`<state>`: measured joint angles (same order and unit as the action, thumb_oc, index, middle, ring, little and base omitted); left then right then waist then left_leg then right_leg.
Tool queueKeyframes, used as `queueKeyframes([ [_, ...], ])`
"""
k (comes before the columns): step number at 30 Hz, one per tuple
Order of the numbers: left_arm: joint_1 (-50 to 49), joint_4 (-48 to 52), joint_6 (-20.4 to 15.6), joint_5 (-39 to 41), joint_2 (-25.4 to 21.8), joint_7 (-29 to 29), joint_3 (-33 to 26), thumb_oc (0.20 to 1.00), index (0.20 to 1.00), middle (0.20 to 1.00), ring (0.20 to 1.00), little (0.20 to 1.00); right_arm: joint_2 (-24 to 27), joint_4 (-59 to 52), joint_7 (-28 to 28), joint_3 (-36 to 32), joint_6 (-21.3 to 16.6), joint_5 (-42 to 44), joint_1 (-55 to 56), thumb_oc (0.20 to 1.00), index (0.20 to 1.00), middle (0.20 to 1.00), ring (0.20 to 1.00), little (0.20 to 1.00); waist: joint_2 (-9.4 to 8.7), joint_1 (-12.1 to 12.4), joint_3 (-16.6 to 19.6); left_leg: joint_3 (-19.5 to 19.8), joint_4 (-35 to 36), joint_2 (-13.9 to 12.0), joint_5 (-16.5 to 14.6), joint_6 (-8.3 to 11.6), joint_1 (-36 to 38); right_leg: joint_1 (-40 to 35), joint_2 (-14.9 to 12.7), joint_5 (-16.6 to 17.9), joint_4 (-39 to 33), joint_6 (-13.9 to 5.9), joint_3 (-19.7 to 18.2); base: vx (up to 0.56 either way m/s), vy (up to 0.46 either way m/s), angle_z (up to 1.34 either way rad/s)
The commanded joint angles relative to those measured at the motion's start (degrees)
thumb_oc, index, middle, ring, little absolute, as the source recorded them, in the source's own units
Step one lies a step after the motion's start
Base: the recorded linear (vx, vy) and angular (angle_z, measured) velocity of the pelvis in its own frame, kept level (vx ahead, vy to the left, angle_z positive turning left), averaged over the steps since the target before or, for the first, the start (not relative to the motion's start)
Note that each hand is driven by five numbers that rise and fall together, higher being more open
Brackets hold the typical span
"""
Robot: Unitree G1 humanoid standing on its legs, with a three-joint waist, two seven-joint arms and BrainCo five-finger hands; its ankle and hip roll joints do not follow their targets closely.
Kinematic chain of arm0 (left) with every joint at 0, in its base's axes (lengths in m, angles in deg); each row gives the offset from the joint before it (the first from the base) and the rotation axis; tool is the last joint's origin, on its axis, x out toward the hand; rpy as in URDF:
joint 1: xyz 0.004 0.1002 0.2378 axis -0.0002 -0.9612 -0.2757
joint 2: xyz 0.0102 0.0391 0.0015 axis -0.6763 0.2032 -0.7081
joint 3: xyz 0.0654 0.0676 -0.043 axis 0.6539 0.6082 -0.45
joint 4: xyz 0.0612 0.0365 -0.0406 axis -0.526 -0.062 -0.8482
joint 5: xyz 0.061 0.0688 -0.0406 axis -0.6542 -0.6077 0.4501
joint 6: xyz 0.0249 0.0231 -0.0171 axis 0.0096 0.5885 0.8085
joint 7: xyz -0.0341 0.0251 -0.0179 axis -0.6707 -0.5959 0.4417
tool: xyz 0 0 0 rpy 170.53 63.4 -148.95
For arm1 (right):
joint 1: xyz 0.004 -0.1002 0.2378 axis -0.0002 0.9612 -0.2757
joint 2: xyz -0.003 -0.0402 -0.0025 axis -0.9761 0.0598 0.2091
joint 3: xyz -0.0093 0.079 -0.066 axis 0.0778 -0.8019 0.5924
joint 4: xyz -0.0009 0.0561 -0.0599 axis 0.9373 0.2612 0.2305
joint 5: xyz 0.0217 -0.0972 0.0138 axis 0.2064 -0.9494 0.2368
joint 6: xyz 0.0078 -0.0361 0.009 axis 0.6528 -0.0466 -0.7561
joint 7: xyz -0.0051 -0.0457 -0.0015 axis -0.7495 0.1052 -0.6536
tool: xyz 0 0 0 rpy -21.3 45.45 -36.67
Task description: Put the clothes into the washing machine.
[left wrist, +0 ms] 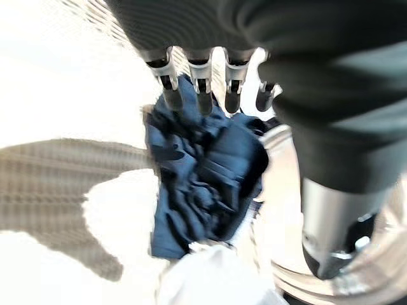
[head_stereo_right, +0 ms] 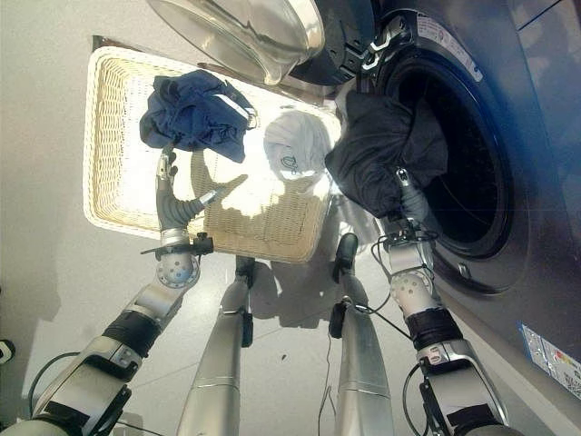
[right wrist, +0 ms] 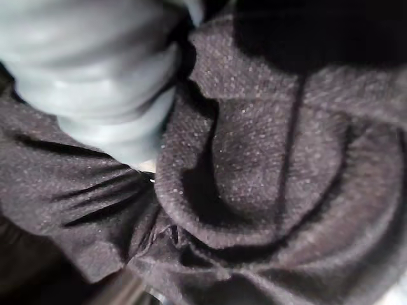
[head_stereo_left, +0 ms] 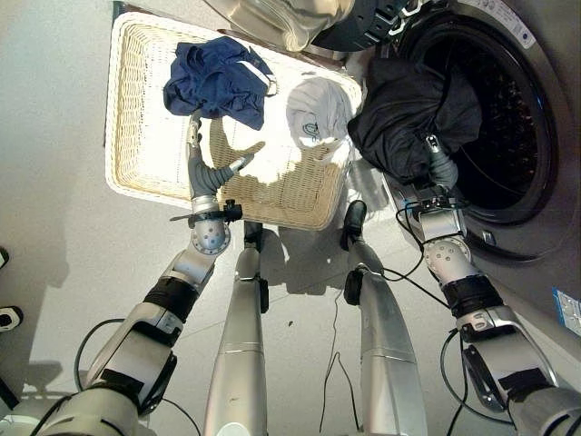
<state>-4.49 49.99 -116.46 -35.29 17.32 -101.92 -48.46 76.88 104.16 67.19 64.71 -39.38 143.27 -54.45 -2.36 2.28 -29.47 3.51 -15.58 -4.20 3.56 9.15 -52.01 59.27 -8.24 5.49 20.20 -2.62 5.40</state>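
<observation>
A dark blue garment (head_stereo_left: 218,77) lies bunched at the far side of the pale wicker basket (head_stereo_left: 123,136). A white garment (head_stereo_left: 318,109) sits at the basket's right edge. My left hand (head_stereo_left: 204,168) hovers open over the basket just short of the blue garment (left wrist: 203,184), its fingers (left wrist: 200,95) straight and holding nothing. A black garment (head_stereo_left: 408,123) hangs over the lip of the washing machine's drum opening (head_stereo_left: 513,136), partly inside. My right hand (head_stereo_left: 439,170) is closed on the black garment (right wrist: 267,178), holding it at the drum opening.
The washing machine's round glass door (head_stereo_left: 281,20) stands open above the basket's far right corner. The basket rests on grey floor (head_stereo_left: 54,227) close to the machine's front. Part of the white garment (left wrist: 210,273) shows beside the blue one.
</observation>
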Motion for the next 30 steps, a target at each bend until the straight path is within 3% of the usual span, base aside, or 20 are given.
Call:
queueKeyframes([
  [1, 2.2, 2.3, -1.3, 1.2, -1.0, -1.4, -1.2, 1.0, 1.0, 1.0, 1.0, 1.0, 4.5, -3.7, -0.5, 0.5, 0.4, 3.2, -1.6, 0.2, 0.2, 0.2, 0.2, 0.2, 2.74, -1.1, -0.3, -1.4, 1.0, 7.0, 2.4, -4.81, -1.3, -1.2, 4.7, 1.9, 0.3, -5.22, 4.8, 0.0, 0.0, 0.0],
  [6, 4.4, -1.8, -1.8, 3.0, -2.2, -0.3, 0.4, 1.0, 1.0, 1.0, 1.0, 1.0, 9.9, 11.2, 1.4, -0.8, 3.1, 7.1, -8.7, 0.2, 0.2, 0.2, 0.2, 0.2, 3.78, -0.4, -0.3, -1.1, 0.6, 7.0, 2.0, -4.75, -1.2, -1.3, 4.7, 1.6, 0.5, -4.98, 4.7, 0.0, 0.0, 0.0],
  [9, 3.5, -2.2, -2.7, 2.9, -3.6, -0.2, 1.5, 1.0, 1.0, 1.0, 1.0, 1.0, 15.4, 14.4, 7.1, -2.5, -2.8, 9.8, -13.9, 0.2, 0.2, 0.2, 0.2, 0.2, 3.87, 0.1, -0.3, -0.6, 0.0, 6.8, 1.3, -4.68, -1.1, -1.8, 4.6, 1.5, 0.2, -5.12, 4.7, 0.0, 0.0, 0.0],
  [10, 2.4, -1.7, -3.4, 2.3, -4.0, -0.5, 1.6, 1.0, 1.0, 1.0, 1.0, 1.0, 17.1, 13.9, 9.9, -3.3, -6.4, 11.2, -14.9, 0.2, 0.2, 0.2, 0.2, 0.2, 3.78, 0.1, -0.3, -0.4, -0.2, 6.7, 1.0, -4.69, -1.1, -1.9, 4.7, 1.4, 0.2, -5.11, 4.7, 0.0, 0.0, 0.0],
  [11, 0.0, -0.8, -4.4, 0.8, -4.5, -1.7, 2.0, 1.0, 1.0, 1.0, 1.0, 1.0, 19.2, 13.2, 13.7, -4.7, -12.4, 10.5, -16.0, 0.2, 0.2, 0.2, 0.2, 0.2, 3.66, 0.3, -0.3, -0.3, -0.2, 6.4, 0.8, -4.71, -1.2, -2.0, 4.8, 1.1, 0.5, -5.11, 4.8, 0.0, 0.0, 0.0],
  [13, -2.2, 0.8, -4.8, 0.3, -5.6, -2.7, 2.3, 1.0, 1.0, 1.0, 1.0, 1.0, 21.9, 10.8, 17.8, -6.2, -17.1, 10.2, -16.7, 0.2, 0.2, 0.2, 0.2, 0.2, 3.22, 0.2, -0.3, -0.2, 0.0, 6.3, 0.5, -4.76, -0.9, -2.3, 5.0, 1.2, 0.4, -5.15, 4.8, 0.0, 0.0, 0.0],
  [15, -3.3, 1.3, -4.7, -0.2, -6.5, -3.3, 2.5, 1.0, 1.0, 1.0, 1.0, 1.0, 23.9, 8.8, 20.9, -7.9, -19.8, 5.6, -16.8, 0.2, 0.2, 0.2, 0.2, 0.2, 2.69, -0.1, -0.3, -0.1, 0.1, 6.3, 0.2, -4.91, -0.6, -2.7, 5.4, 1.4, -0.1, -5.2, 4.6, 0.0, 0.0, 0.0],
  [19, -3.3, 0.9, -4.2, -0.8, -8.0, -2.6, 2.0, 1.0, 1.0, 1.0, 1.0, 1.0, 26.7, 7.0, 23.0, -8.8, -18.5, 2.1, -16.5, 0.2, 0.2, 0.2, 0.2, 0.2, 1.58, -0.7, -0.3, 0.0, 0.0, 6.1, 0.0, -5.05, -0.4, -3.1, 5.9, 1.4, -0.5, -5.12, 4.3, 0.0, 0.001, -0.02],
  [20, -2.5, 0.1, -4.0, -2.4, -8.7, -2.2, 2.1, 1.0, 1.0, 1.0, 1.0, 1.0, 27.7, 8.3, 21.3, -9.1, -16.7, 3.4, -15.8, 0.31, 0.31, 0.31, 0.31, 0.31, 1.15, -0.8, -0.3, 0.1, -0.1, 6.2, -0.1, -5.07, -0.2, -3.5, 6.0, 1.3, -0.5, -5.05, 4.3, 0.0, 0.0, 0.0],
  [21, -2.0, -0.3, -3.8, -3.8, -8.9, -2.6, 2.3, 1.0, 1.0, 1.0, 1.0, 1.0, 28.0, 9.2, 20.4, -9.1, -15.4, 3.9, -15.5, 0.89, 0.89, 0.89, 0.89, 0.89, 1.05, -0.8, -0.3, 0.3, -0.2, 6.2, -0.1, -5.07, -0.2, -3.6, 5.9, 1.2, -0.4, -5.02, 4.4, 0.0, 0.0, 0.0],
  [22, -2.0, -0.3, -3.8, -3.8, -8.9, -2.6, 2.3, 1.0, 1.0, 1.0, 1.0, 1.0, 28.0, 9.2, 20.4, -9.1, -15.4, 3.9, -15.5, 0.89, 0.89, 0.89, 0.89, 0.89, 1.05, -0.8, -0.3, 0.3, -0.2, 6.2, -0.1, -5.07, -0.2, -3.6, 5.9, 1.2, -0.4, -5.02, 4.4, 0.0, 0.0, 0.0],
  [23, -1.7, -0.5, -3.6, -4.5, -9.0, -2.8, 2.4, 1.0, 1.0, 1.0, 1.0, 1.0, 28.2, 9.6, 20.1, -9.1, -14.8, 4.1, -15.4, 1.0, 1.0, 1.0, 1.0, 1.0, 1.04, -0.8, -0.3, 0.3, -0.3, 6.3, -0.1, -5.09, -0.2, -3.5, 5.9, 1.2, -0.4, -5.01, 4.4, 0.0, 0.0, 0.0],
  [26, 2.0, -2.9, -0.3, -11.2, -10.3, -5.6, 4.2, 1.0, 1.0, 1.0, 1.0, 1.0, 28.1, 14.1, 17.8, -8.1, -10.1, 5.2, -15.2, 1.0, 1.0, 1.0, 1.0, 1.0, 1.17, -0.6, -0.3, 0.8, -0.4, 6.7, 0.1, -5.18, -0.3, -3.4, 5.7, 1.1, -0.1, -4.94, 4.5, 0.0, 0.0, 0.0],
  [28, 7.4, -5.3, 3.9, -17.7, -11.6, -8.5, 7.4, 1.0, 1.0, 1.0, 1.0, 1.0, 27.7, 19.6, 17.7, -5.5, -4.9, 1.5, -16.5, 1.0, 1.0, 1.0, 1.0, 1.0, 1.48, -0.5, -0.3, 0.8, -0.1, 6.8, 0.3, -5.22, -0.2, -3.4, 5.5, 1.0, -0.2, -4.93, 4.6, 0.01, 0.002, 0.04],
  [29, 11.1, -6.5, 6.2, -20.4, -12.5, -9.4, 9.8, 1.0, 1.0, 1.0, 1.0, 1.0, 27.4, 22.3, 16.7, -2.7, 1.0, 0.7, -17.3, 1.0, 1.0, 1.0, 1.0, 1.0, 1.59, -0.5, -0.3, 0.6, 0.0, 6.9, 0.5, -5.23, -0.2, -3.4, 5.4, 1.2, -0.4, -4.9, 4.6, 0.0, 0.006, 0.06],
  [30, 11.9, -6.7, 7.0, -20.7, -12.7, -9.5, 10.2, 1.0, 1.0, 1.0, 1.0, 1.0, 27.4, 23.0, 16.6, -2.2, 2.0, 0.4, -17.6, 1.0, 1.0, 1.0, 1.0, 1.0, 1.62, -0.5, -0.3, 0.6, 0.0, 6.9, 0.5, -5.21, -0.2, -3.4, 5.4, 1.2, -0.4, -4.9, 4.7, 0.0, 0.005, 0.06],
])
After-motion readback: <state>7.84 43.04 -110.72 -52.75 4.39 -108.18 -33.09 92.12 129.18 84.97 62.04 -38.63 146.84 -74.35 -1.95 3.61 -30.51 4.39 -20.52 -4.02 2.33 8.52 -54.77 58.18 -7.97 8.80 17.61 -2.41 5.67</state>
